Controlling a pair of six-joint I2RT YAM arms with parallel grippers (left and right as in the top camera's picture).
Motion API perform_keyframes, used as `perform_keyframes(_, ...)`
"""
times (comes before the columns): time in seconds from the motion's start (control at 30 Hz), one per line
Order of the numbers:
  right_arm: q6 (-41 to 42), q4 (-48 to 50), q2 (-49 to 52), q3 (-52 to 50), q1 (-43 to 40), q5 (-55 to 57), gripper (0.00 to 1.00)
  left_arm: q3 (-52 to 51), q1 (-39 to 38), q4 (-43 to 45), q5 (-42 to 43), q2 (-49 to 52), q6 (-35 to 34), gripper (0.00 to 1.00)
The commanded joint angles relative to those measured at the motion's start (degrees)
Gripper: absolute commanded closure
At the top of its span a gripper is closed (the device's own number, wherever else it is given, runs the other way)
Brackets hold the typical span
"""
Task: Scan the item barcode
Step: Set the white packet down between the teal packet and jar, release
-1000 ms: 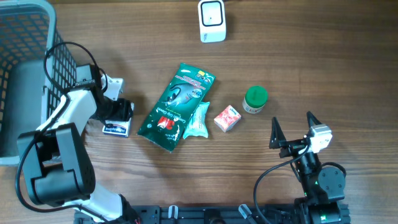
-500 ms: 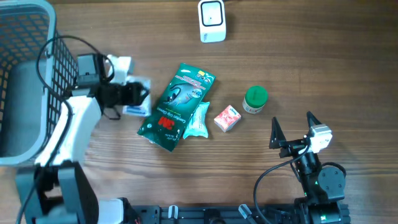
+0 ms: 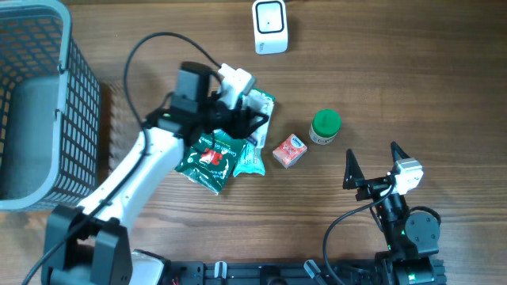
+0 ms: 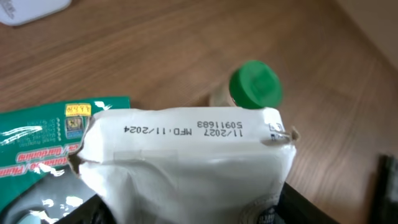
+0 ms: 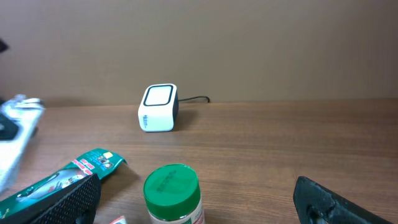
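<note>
One white crinkled plastic packet (image 4: 186, 162), printed date code along its top seam, held off the table by the left gripper (image 3: 244, 117), fingers clamped on its lower body, above the upper end of one glossy green foil pouch (image 3: 207, 158). One pale teal sachet (image 3: 252, 158) touching the pouch at its 3 o'clock edge. One small red carton (image 3: 289, 150) and one round green-lidded jar (image 3: 325, 125), at 3 to 4 o'clock of the packet. One white cube scanner (image 3: 270, 25) at 12 o'clock, bare wood between. One grey mesh basket (image 3: 79, 95) at 9 o'clock. Right gripper (image 3: 371, 154) at 4 o'clock, fingers spread wide, holding nothing. Wooden table (image 3: 412, 71), open room at right.
</note>
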Motion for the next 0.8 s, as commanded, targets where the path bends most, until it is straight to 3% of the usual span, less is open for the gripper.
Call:
perform_keyframes(0.0,-0.55,0.15,-0.26,-0.04,0.22,-0.04,0.00,0.76,-5.60,4.50,-14.14,4.07,-14.05,0.44)
perform_keyframes(0.1,-0.55,0.15,-0.26,-0.04,0.22,-0.04,0.00,0.76,-10.47,11.21,-14.73,10.21,-20.28,0.44)
perform_keyframes(0.27,-0.52,0.15,-0.26,-0.04,0.22,-0.04,0.00,0.79,-14.47,14.36,-14.75,12.46,-20.63,0.43)
perform_keyframes(0.3,-0.57,0.15,-0.26,-0.04,0.22,-0.04,0.00,0.79,-14.58,14.75,-14.73,11.98,-20.63,0.38)
perform_keyframes(0.33,-0.55,0.15,-0.26,-0.04,0.22,-0.04,0.00,0.79,-14.51,14.73,-14.78,11.45,-20.63,0.00)
perform_keyframes(0.4,-0.55,0.15,-0.26,-0.04,0.24,-0.04,0.00,0.81,-13.94,14.86,-14.80,9.73,-20.31,0.00)
perform_keyframes(0.5,-0.55,0.15,-0.26,-0.04,0.22,-0.04,0.00,0.85,-10.93,14.53,-22.86,0.81,-19.76,0.00)
perform_keyframes(0.6,-0.52,0.15,-0.26,-0.04,0.22,-0.04,0.00,0.85,-6.54,15.47,-25.70,-12.94,-19.45,0.00)
perform_keyframes(0.77,-0.55,0.15,-0.26,-0.04,0.22,-0.04,0.00,0.85,-0.52,27.80,-25.94,-35.41,-0.79,0.00)
